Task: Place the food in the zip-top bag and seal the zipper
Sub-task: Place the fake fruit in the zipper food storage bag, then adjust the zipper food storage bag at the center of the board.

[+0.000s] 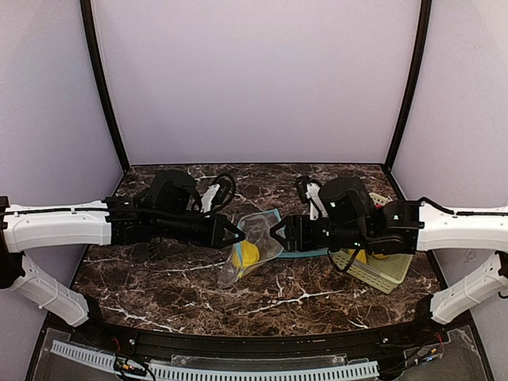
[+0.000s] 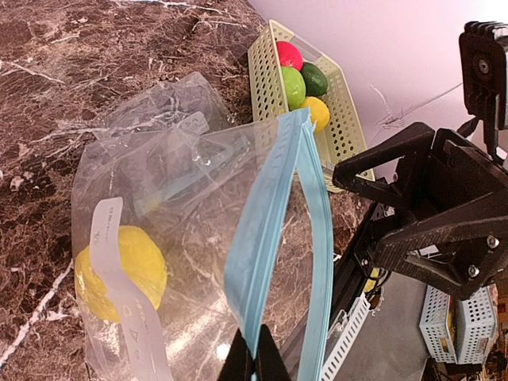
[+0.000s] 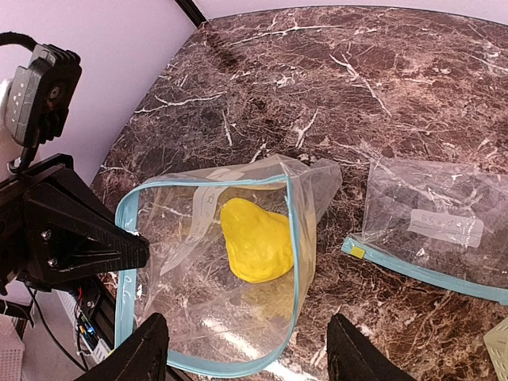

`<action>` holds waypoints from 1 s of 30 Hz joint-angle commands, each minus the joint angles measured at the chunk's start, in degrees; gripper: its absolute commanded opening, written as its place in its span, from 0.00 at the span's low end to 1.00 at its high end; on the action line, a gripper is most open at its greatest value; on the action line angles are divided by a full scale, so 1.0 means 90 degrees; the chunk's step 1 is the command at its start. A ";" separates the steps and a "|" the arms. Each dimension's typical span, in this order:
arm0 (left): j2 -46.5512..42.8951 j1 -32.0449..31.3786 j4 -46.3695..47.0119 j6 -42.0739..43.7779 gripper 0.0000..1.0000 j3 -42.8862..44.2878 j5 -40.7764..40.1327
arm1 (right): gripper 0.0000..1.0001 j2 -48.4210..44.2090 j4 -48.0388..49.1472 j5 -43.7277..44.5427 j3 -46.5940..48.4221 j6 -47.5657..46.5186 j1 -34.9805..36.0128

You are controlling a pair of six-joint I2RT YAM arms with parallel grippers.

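Gaping apart, the right claw faces the zip-top bag clamped by the left claw.

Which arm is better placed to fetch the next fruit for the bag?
Right. The right end effector is open and empty, with the basket on its side; the left end effector is shut on the bag rim, holding it open.

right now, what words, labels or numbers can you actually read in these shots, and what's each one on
No text here can be read.
White strip on the open zip-top bag: faint grey marks, too small and blurred to read.
White patch on the flat spare bag: tiny print, unreadable.
No lettering shows on the basket or the fruits in it.
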 commanded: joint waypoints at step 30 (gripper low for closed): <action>-0.0364 0.0046 -0.1556 0.1067 0.01 0.0279 -0.1281 | 0.00 0.1161 -0.0523 0.0245 0.0913 0.0213 0.0245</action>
